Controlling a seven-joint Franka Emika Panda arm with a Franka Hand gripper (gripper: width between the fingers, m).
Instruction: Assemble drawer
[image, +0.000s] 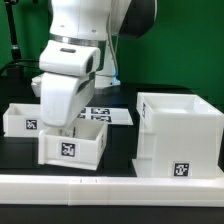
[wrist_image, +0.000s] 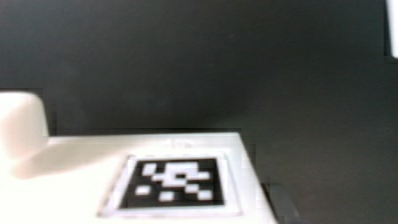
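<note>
Black table (image: 120, 140): rail (image: 110, 185) along near edge; casing (image: 178, 135) and one tray (image: 72, 146) just behind it; second tray (image: 22, 118), marker board (image: 112, 115) farther back.

Casing (image: 178, 135) on the exterior view's right, front tray (image: 70, 148) left of it, back tray (image: 22, 118) further left, marker board (image: 112, 115) behind, rail (image: 110, 185) nearest

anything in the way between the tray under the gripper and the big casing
Nothing visible. Only bare black table lies between the near tray, below the gripper, and the casing on the exterior view's right. The second tray stands off to the left.
</note>
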